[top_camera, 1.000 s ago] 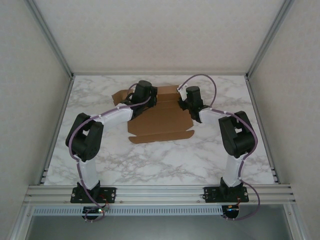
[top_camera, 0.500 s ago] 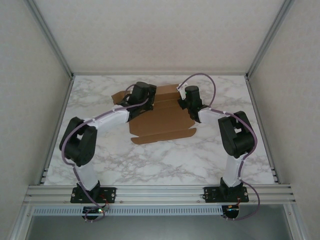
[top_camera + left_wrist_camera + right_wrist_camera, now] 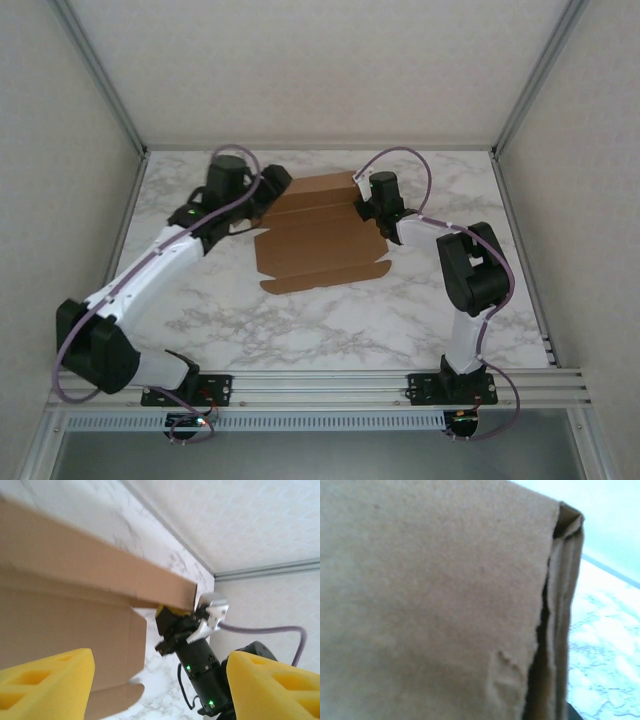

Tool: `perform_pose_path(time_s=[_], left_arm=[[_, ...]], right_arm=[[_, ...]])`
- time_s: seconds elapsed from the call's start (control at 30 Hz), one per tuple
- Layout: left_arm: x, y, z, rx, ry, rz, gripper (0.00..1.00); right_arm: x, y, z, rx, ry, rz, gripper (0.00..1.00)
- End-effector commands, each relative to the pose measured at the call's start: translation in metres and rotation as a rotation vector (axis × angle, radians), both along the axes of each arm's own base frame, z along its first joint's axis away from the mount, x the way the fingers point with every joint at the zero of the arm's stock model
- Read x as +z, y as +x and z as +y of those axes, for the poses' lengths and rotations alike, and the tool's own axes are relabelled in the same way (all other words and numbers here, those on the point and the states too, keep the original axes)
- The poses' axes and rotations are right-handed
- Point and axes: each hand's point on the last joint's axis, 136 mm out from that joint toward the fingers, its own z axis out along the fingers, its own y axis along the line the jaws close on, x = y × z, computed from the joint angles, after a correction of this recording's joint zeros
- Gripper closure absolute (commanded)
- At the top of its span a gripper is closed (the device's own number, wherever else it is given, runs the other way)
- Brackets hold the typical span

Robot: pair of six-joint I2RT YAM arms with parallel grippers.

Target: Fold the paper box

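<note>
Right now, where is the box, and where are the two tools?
box (image 3: 320, 240): top view, middle of the flat brown panel.
left tool (image 3: 270, 188): top view, between its fingertips, at the box's left edge.
right tool (image 3: 175, 616): left wrist view, between its fingertips, at the raised flap's end.

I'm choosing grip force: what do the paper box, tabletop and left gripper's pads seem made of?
The paper box looks like plain brown cardboard: matte, fibrous face, layered raw edge. The tabletop shows a grey-veined white marble pattern, smooth; stone or printed laminate, unclear. The pads of the left gripper look like matte yellow foam or soft rubber, with moulded hollows.
</note>
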Motion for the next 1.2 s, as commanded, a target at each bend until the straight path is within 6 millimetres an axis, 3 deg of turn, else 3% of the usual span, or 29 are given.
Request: perform_pose_path(time_s=[0.0, 0.13, 0.4, 0.73, 1.0, 1.17], left_arm=[[-0.018, -0.001, 0.048, -0.006, 0.128, 0.02, 0.3], [-0.033, -0.003, 0.078, 0.019, 0.142, 0.062, 0.29], [-0.053, -0.03, 0.074, 0.0, 0.052, 0.1, 0.29], [-0.02, -0.06, 0.088, 0.051, 0.081, 0.002, 0.29], [-0.067, -0.063, 0.072, -0.027, 0.024, 0.068, 0.28], [-0.085, -0.06, 0.073, -0.024, 0.031, 0.092, 0.29]], right_arm=[[0.014, -0.015, 0.012, 0.057, 0.061, 0.029, 0.99], [0.02, -0.026, 0.02, 0.096, 0.109, 0.043, 0.99], [0.015, -0.046, 0.038, 0.158, 0.069, 0.092, 0.98], [-0.018, -0.056, 0.034, 0.018, -0.011, 0.133, 1.0], [-0.026, -0.059, 0.035, 0.013, -0.012, 0.138, 1.0], [-0.026, -0.059, 0.036, 0.015, -0.004, 0.142, 1.0]])
